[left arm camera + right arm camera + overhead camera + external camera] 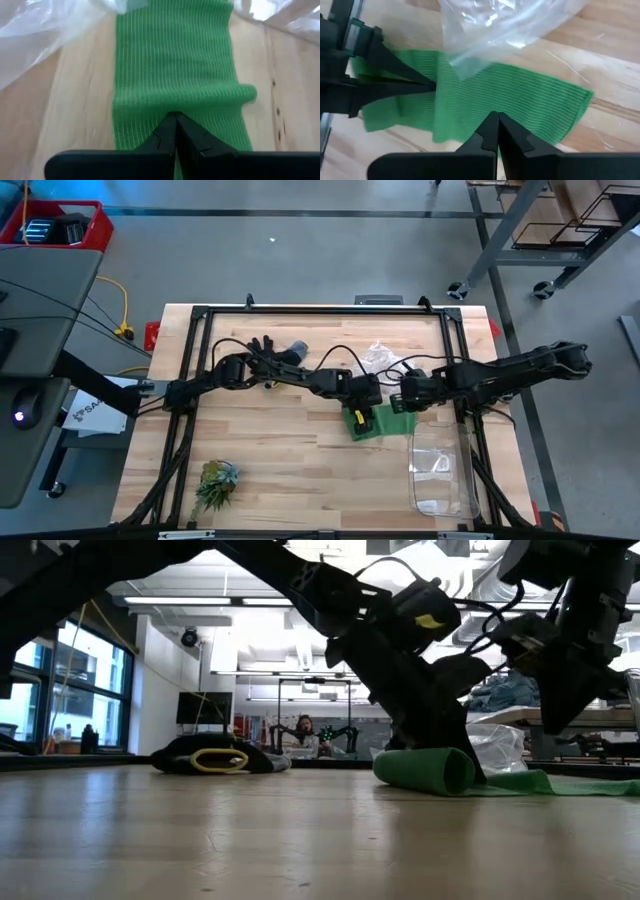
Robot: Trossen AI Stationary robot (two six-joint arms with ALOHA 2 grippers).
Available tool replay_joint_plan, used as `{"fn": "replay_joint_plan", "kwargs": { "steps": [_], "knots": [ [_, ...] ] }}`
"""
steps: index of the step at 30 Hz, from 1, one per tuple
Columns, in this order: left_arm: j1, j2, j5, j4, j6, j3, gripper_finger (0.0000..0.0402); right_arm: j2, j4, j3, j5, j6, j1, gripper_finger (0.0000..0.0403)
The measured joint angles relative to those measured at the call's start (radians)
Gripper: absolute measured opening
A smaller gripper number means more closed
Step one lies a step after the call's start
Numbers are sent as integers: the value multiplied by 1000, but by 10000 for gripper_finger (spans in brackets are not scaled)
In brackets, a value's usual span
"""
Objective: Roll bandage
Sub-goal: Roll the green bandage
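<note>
The left gripper (pixel 360 418) presses on the partly rolled green bandage (pixel 372 423) on the desk (pixel 290 445), jaws together. The right gripper (pixel 400 402), jaws also together, hovers above the flat end, not touching it.

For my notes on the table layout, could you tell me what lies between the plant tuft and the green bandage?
Only bare wooden table lies between the plant tuft and the bandage; the high view shows that stretch.
</note>
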Motion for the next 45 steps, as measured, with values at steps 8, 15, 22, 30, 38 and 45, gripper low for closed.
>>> {"fn": "replay_joint_plan", "kwargs": {
  "steps": [8, 15, 22, 30, 38, 45],
  "knots": [
    [-13, 0, -3, -41, 8, 0, 0, -53, 1, 0, 26, 17, 0, 0],
    [-34, -6, -2, -146, 65, 3, 0, -53, 3, 0, 24, 17, 1, 0],
    [-39, -6, 3, -199, 79, 3, 0, -53, 3, 0, 26, 72, 31, 0],
    [-49, -7, 2, -284, 136, 2, 0, -52, 9, 0, 44, 192, 137, 0],
    [-66, -10, -2, -325, 167, 2, 0, -51, 28, 0, 104, 326, 224, 0],
    [-67, -19, 17, -346, 168, -26, 0, -44, 55, 0, 122, 368, 250, 0]
  ]
}}
